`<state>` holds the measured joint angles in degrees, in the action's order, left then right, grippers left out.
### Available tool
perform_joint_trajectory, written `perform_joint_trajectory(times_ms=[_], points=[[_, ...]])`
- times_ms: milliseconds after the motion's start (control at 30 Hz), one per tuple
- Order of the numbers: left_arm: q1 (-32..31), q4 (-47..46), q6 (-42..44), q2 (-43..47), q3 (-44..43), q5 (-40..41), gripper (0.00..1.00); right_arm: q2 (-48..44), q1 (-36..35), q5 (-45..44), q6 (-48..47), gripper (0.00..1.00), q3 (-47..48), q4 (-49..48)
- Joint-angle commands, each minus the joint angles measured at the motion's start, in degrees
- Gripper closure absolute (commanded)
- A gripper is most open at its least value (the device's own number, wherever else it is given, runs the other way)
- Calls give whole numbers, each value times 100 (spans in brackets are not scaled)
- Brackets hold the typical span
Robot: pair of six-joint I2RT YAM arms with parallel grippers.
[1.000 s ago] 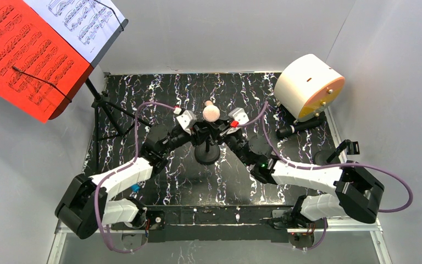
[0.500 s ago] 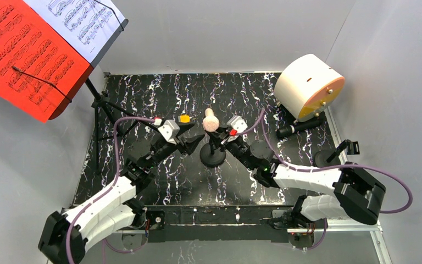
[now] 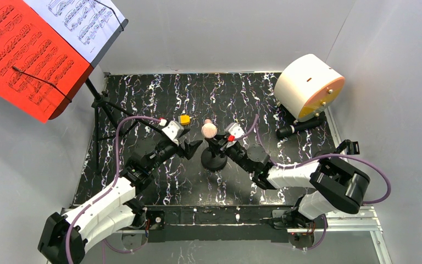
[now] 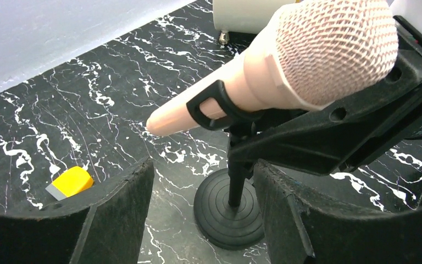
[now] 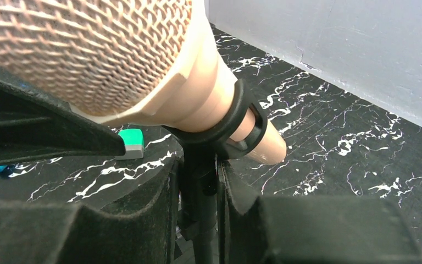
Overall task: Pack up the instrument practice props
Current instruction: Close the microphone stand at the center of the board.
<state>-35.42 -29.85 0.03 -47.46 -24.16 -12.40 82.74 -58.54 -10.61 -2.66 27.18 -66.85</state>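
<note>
The beige-headed microphone sits in a black clip on a pole with a round base, mid-table. My right gripper is shut on that pole, just under the clip, with the microphone head filling the upper left of its view. My left gripper is open and empty just left of the stand, and its fingers frame the base without touching it. The black microphone lies at the back right. The black tripod rack at the far left holds a red sheet and a white sheet.
A big white cylinder with an orange face stands at the back right, beside the black microphone. A second black round base with a clip stands near the right edge. Grey walls close in the left, back and right sides.
My left gripper has let go of the microphone stand, opened and drawn back to the left. My right gripper has kept its hold and shifted the stand slightly nearer.
</note>
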Motion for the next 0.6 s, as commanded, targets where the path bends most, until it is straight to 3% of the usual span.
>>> perform_joint_trajectory(times_ms=[0, 100, 333, 567], points=[[-18, -77, 36, 31, -180, 81, 34, 42, 66, 165, 222, 92, -258, -413], [-18, -281, -198, -22, -100, -29, 34, -120, 73, 257, 222, 82, -301, -244], [-17, -619, -513, -307, -64, -377, 31, -982, 74, 637, 164, 41, -176, 669], [-18, -961, -715, -369, 23, -437, 30, -2227, 73, 700, 490, 27, 10, 2552]])
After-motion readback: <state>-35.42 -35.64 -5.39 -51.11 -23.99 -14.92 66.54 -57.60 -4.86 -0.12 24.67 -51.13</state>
